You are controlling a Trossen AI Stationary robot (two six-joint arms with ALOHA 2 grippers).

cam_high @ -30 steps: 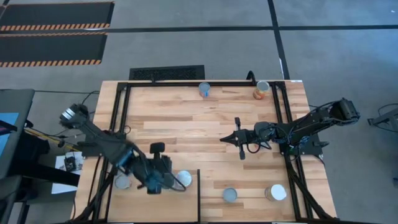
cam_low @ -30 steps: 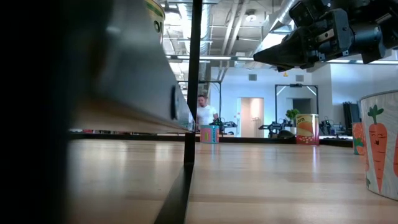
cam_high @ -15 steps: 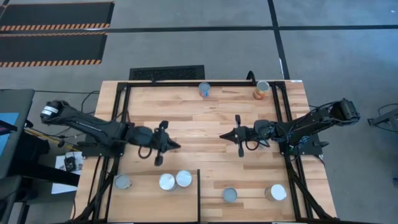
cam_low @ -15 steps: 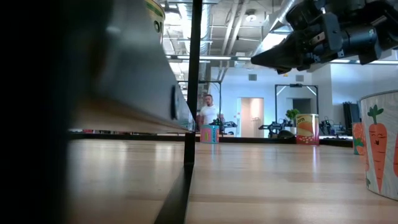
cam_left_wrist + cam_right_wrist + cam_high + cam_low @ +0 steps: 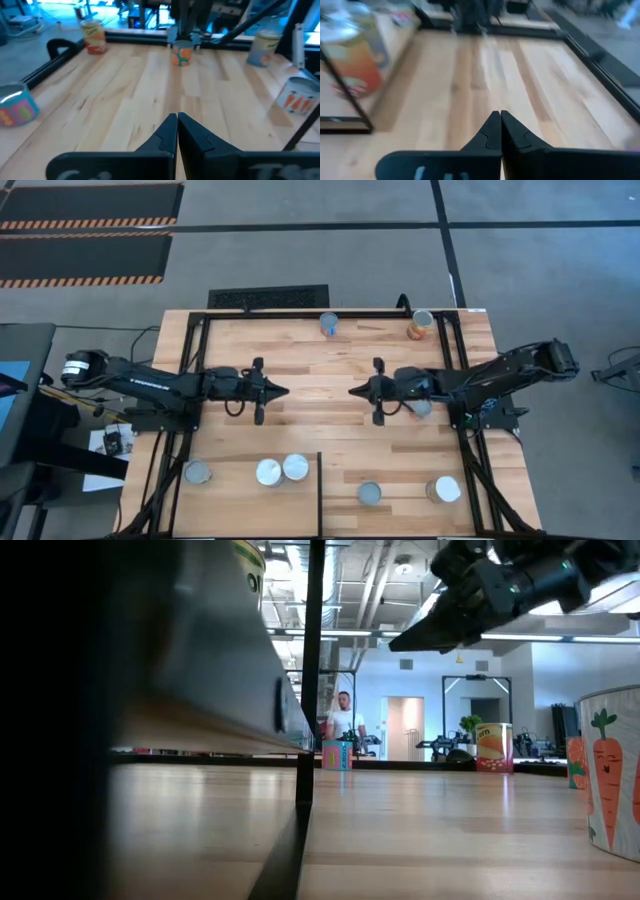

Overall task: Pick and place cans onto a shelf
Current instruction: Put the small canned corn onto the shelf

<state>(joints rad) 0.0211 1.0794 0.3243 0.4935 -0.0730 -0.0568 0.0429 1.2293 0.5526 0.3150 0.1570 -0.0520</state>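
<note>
Hovering over the middle of the tabletop, both arms point at each other with nothing held. At nine o'clock, the left gripper has its fingers pressed together; at three o'clock, the right gripper is likewise pinched shut on nothing, the two tips near one another.

Three cans stand on the shelf at seven o'clock, two of them touching. Two more cans sit at five o'clock, two at the far edge around one o'clock, and one lies half hidden under the right arm.

The likeliest trouble is a clash of tips if either arm reaches further inward, or the right arm knocking the can beneath it.

The centre is bare wood; black frame bars line both sides.
</note>
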